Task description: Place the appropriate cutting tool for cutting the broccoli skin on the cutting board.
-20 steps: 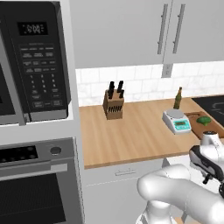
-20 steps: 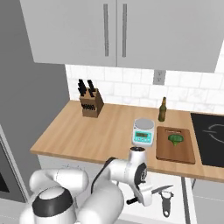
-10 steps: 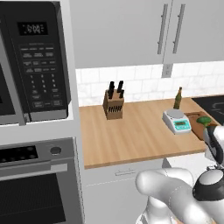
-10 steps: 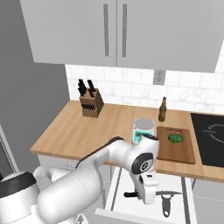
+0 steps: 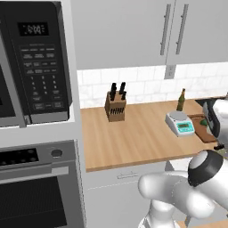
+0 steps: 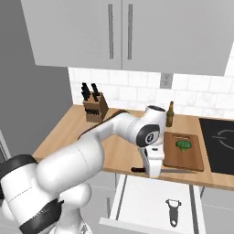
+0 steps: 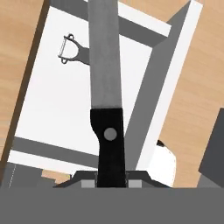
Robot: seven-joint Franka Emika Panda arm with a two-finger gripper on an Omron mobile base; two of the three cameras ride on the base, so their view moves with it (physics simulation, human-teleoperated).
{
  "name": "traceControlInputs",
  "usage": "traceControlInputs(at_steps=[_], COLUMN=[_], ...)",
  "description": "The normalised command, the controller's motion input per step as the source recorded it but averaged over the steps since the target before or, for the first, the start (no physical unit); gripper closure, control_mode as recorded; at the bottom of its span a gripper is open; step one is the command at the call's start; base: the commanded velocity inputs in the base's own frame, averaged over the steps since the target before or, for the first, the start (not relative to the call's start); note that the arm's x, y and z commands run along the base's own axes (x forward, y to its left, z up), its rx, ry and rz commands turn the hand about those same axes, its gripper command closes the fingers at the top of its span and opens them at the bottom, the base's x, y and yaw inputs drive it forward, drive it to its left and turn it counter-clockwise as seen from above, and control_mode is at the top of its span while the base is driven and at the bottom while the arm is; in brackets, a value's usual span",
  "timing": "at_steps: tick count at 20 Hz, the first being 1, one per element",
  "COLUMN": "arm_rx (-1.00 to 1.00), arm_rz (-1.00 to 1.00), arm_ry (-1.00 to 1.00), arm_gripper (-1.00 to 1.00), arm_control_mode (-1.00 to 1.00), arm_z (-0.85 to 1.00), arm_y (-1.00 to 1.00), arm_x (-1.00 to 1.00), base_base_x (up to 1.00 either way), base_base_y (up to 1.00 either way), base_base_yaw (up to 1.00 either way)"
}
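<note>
The claw [image 6: 154,170] is clamped on the black riveted handle of a knife [image 7: 105,78] with a long flat grey steel blade, held above the open white drawer [image 6: 151,196] where a peeler [image 6: 173,211] lies. Pick-up looks done; placing remains. The lumpy green broccoli [image 6: 183,145] sits on the reddish wooden cutting board [image 6: 183,160], on the counter [image 6: 68,132]

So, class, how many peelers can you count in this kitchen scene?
1: the peeler lies in the open drawer below the worktop, also seen past the knife in the hand view. Others may be hidden elsewhere.
</note>
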Motion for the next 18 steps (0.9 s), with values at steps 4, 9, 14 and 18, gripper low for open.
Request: traceControlInputs(at_steps=[4, 9, 14, 18], arm_rx=[0.0, 0.0, 0.0, 0.0], arm_rz=[-0.01, 0.0, 0.0, 0.0], arm_ry=[-0.01, 0.0, 0.0, -0.03], arm_gripper=[1.0, 1.0, 1.0, 1.0], arm_control_mode=[-1.0, -1.0, -1.0, -1.0], arm_z=[0.13, -0.04, -0.23, -0.12], arm_y=[-0.39, -0.55, -0.3, -0.01], arm_x=[0.8, 0.16, 0.46, 0.51], base_base_x=[0.0, 0.0, 0.0, 0.0], base_base_y=[0.0, 0.0, 0.0, 0.0], base_base_yaw=[0.0, 0.0, 0.0, 0.0])
